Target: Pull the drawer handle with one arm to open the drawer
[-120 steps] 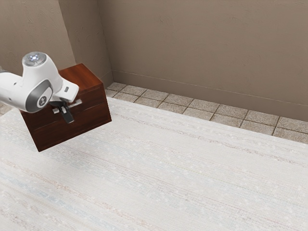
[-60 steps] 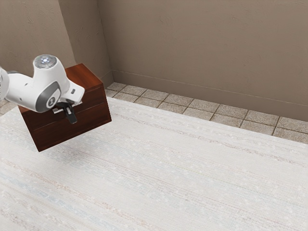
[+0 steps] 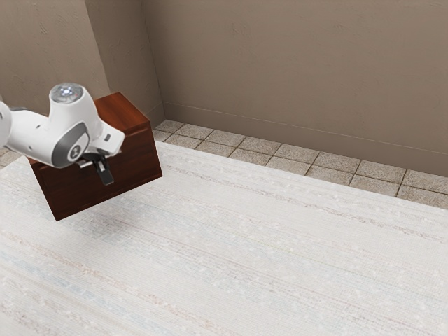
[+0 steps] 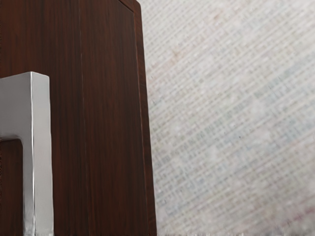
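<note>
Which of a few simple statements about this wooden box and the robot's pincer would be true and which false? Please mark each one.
1. The wooden box is dark reddish-brown. True.
2. Its handle is black. False: it is silver.
3. The pincer is right at the box's front face. True.
4. The box stands at the exterior view's right. False: it stands at the exterior view's left.
5. The floor strip is tiled. True.

No readable text or labels, as far as visible, anywhere.
</note>
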Motion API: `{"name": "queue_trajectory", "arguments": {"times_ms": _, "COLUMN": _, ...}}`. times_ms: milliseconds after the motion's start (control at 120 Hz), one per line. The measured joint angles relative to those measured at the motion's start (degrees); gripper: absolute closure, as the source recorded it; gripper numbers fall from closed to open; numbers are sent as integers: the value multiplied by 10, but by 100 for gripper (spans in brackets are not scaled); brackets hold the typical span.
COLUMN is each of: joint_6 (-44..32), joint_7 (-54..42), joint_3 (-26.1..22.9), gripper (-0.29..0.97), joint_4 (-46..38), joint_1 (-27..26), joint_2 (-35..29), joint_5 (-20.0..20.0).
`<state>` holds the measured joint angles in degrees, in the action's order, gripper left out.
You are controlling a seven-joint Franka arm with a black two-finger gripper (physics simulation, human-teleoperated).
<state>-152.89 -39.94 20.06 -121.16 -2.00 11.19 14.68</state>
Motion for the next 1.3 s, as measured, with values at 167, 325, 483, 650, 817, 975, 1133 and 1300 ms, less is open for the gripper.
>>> {"name": "queue_trajectory", "arguments": {"times_ms": 167, "joint_6": 1, "joint_7": 1, "joint_3": -11, "gripper": 1, "joint_4": -14, "joint_1": -6, "joint_2": -12, "joint_5": -4}}
{"name": "queue_trajectory", "arguments": {"times_ms": 325, "joint_6": 1, "joint_7": 4, "joint_3": -16, "gripper": 0, "joint_4": -28, "joint_1": -18, "joint_2": -20, "joint_5": -4}}
{"name": "queue_trajectory", "arguments": {"times_ms": 483, "joint_6": 2, "joint_7": 8, "joint_3": -18, "gripper": 0, "joint_4": -51, "joint_1": -23, "joint_2": -39, "joint_5": -3}}
{"name": "queue_trajectory", "arguments": {"times_ms": 650, "joint_6": 2, "joint_7": 14, "joint_3": -21, "gripper": 0, "joint_4": -74, "joint_1": -29, "joint_2": -56, "joint_5": -3}}
{"name": "queue_trajectory", "arguments": {"times_ms": 817, "joint_6": 2, "joint_7": 21, "joint_3": -26, "gripper": 1, "joint_4": -90, "joint_1": -36, "joint_2": -71, "joint_5": -7}}
{"name": "queue_trajectory", "arguments": {"times_ms": 975, "joint_6": 1, "joint_7": 28, "joint_3": -45, "gripper": 0, "joint_4": -109, "joint_1": -33, "joint_2": -84, "joint_5": -7}}
{"name": "queue_trajectory", "arguments": {"times_ms": 1133, "joint_6": 1, "joint_7": 34, "joint_3": -58, "gripper": 2, "joint_4": -125, "joint_1": -29, "joint_2": -102, "joint_5": -8}}
{"name": "queue_trajectory", "arguments": {"times_ms": 1300, "joint_6": 1, "joint_7": 41, "joint_3": -80, "gripper": 1, "joint_4": -141, "joint_1": -17, "joint_2": -116, "joint_5": -4}}
